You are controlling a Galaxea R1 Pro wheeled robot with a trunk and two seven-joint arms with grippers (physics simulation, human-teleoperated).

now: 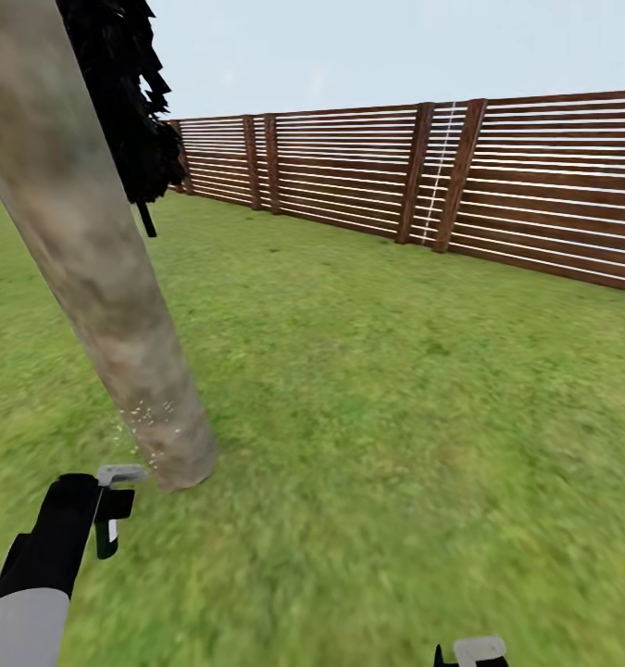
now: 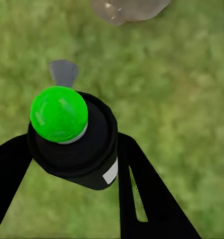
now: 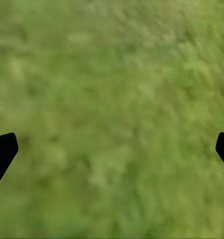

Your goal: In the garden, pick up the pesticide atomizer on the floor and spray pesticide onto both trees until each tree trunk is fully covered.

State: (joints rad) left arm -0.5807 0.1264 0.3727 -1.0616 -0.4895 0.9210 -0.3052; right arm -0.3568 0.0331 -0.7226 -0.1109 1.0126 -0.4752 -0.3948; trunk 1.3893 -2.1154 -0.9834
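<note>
We're outdoors in a fenced garden: green lawn (image 1: 395,371) all around, a brown slatted wooden fence (image 1: 534,185) along the far right, open sky above, and a thick tree trunk (image 1: 90,269) near left.

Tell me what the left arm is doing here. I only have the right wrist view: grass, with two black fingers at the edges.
Observer: The left gripper is shut on the pesticide atomizer, a dark bottle with a green top.
Operator: Is it anywhere near a tree?
Observer: Yes. In the head view it hangs beside the foot of a thick tree trunk.
Operator: Any pesticide on the bark?
Observer: White speckles dot only the lowest part of the trunk; the bark above them looks bare.
</note>
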